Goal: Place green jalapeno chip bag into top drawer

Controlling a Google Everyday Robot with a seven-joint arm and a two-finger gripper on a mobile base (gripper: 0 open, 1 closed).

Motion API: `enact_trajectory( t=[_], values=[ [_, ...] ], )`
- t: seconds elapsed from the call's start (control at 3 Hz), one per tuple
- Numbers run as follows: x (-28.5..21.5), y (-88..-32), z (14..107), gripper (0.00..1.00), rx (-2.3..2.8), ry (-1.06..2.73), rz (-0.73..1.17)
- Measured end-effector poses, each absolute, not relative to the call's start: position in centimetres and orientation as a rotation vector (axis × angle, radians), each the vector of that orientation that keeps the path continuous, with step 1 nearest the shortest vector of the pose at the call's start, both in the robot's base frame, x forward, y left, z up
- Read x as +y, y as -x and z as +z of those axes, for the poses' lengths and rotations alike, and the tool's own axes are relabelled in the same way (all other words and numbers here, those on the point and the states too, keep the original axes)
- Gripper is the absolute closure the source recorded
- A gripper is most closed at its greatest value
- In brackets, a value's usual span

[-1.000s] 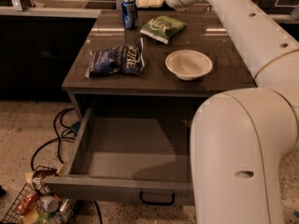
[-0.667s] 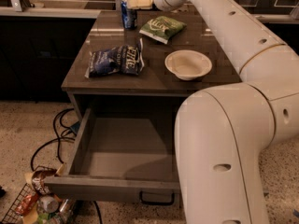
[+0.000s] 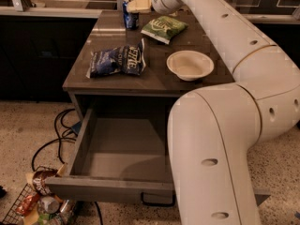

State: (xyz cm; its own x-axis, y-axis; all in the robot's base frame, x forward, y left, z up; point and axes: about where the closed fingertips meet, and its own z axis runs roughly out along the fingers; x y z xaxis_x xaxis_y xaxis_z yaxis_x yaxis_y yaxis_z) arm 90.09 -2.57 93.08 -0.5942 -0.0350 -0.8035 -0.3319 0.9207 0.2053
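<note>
**A:** Where is your gripper right now?

**Me:** My gripper [image 3: 136,4] is out at the far edge of the table [image 3: 105,36], about 12 o'clock on the top, just right of the blue can [image 3: 130,14]. I cannot tell whether it is wide or narrow, though I see nothing in it.

**A:** And the green chip bag?

**Me:** The green chip bag [image 3: 164,27] lies flat on the table at about 1 o'clock. It is near my gripper on its 4 o'clock side, but apart from it. It is also apart from the can, and well apart from the bowl [image 3: 190,64] at 4 o'clock and the dark blue chip bag [image 3: 117,60] at 8 o'clock. With that room around it, I judge I can come down on it without knocking anything.

**A:** Why is your arm stretched so far?

**Me:** The bag sits toward the back, so I have to reach across the whole top from the front right corner.

**A:** Is the drawer ready?

**Me:** The drawer [image 3: 103,187] stands pulled out at 6 o'clock, below the table's front edge. What I can see of its floor is bare. Open like that, it should let me lower the bag straight in. My own arm hides its right part, so I'd aim for the left half.

**A:** Any worry?

**Me:** The bag looks crinkly and thin, so I expect a shallow pinch could slip
</note>
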Motion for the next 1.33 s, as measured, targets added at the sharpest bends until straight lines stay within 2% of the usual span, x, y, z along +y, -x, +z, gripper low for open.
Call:
enact_trajectory(
  t=[0.67, 1.0, 1.33],
  values=[
    [-1.2, -92.7, 87.0, 0.00, 2.310, 0.241, 0.247],
    [-2.4, -93.2, 84.3, 0.00, 2.369, 0.207, 0.141],
    [-5.8, -93.1, 81.6, 0.00, 2.436, 0.134, 0.015]
  ],
)
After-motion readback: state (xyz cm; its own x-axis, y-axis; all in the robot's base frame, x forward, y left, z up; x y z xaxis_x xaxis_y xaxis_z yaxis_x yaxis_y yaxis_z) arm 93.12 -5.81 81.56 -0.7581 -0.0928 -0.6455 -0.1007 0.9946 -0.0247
